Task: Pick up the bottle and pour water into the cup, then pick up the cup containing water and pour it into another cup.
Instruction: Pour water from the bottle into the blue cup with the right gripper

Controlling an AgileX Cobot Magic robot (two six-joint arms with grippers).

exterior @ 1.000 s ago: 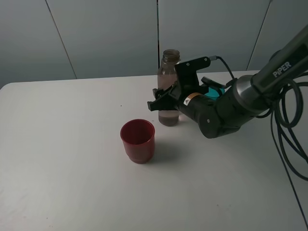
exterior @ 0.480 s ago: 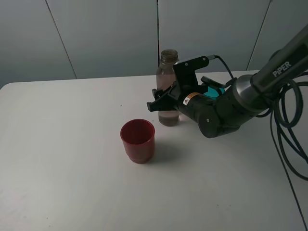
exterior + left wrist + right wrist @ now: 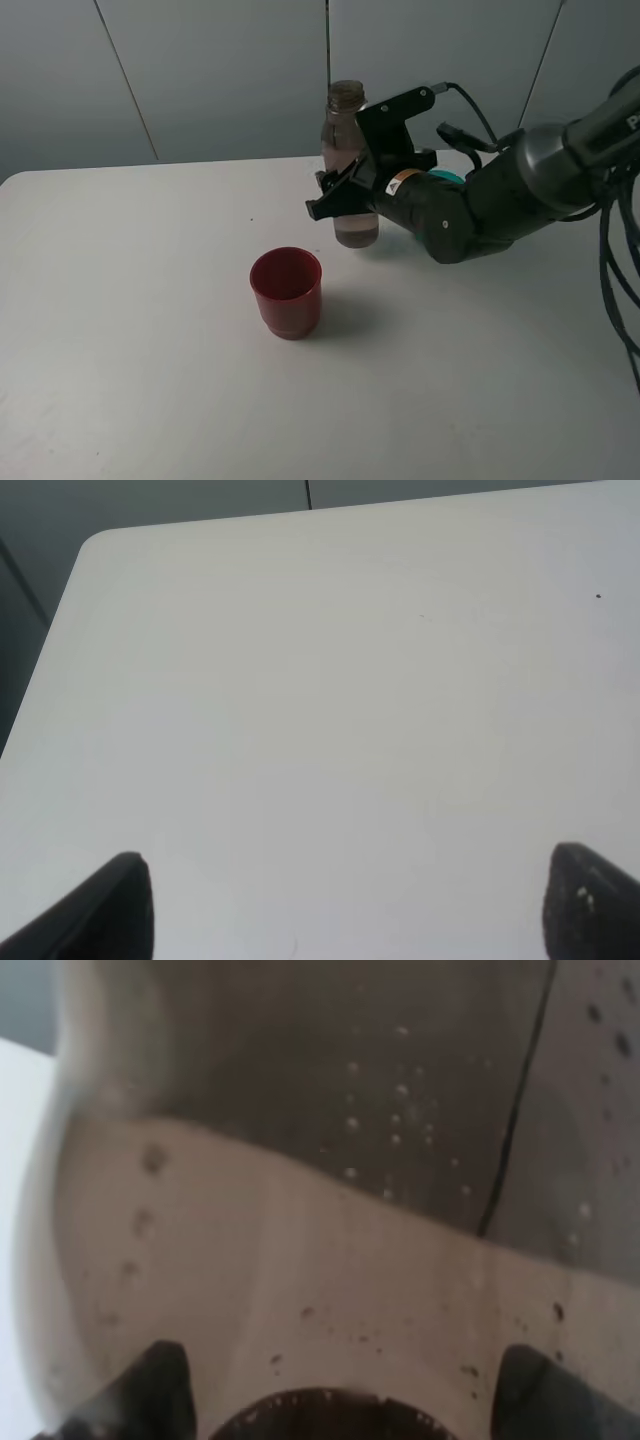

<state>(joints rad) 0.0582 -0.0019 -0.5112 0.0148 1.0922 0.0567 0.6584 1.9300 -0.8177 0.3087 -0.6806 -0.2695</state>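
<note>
The smoky-brown bottle (image 3: pixel 343 125) has no cap and is partly filled with water. My right gripper (image 3: pixel 345 197) is shut on its middle and holds it just above the table, behind the red cup (image 3: pixel 286 289). The bottle fills the right wrist view (image 3: pixel 330 1160), where my right gripper (image 3: pixel 330 1390) clamps it. Only a sliver of the teal cup (image 3: pixel 446 178) shows behind the right arm. My left gripper (image 3: pixel 345 910) is open over bare table, and it is outside the exterior high view.
The white table (image 3: pixel 130 330) ends in a back edge near the grey wall panels (image 3: pixel 200 70). Black cables (image 3: pixel 610 250) hang at the right side by the right arm.
My right gripper has risen with the bottle, lifting it slightly off the table and back. The red cup has not moved.
</note>
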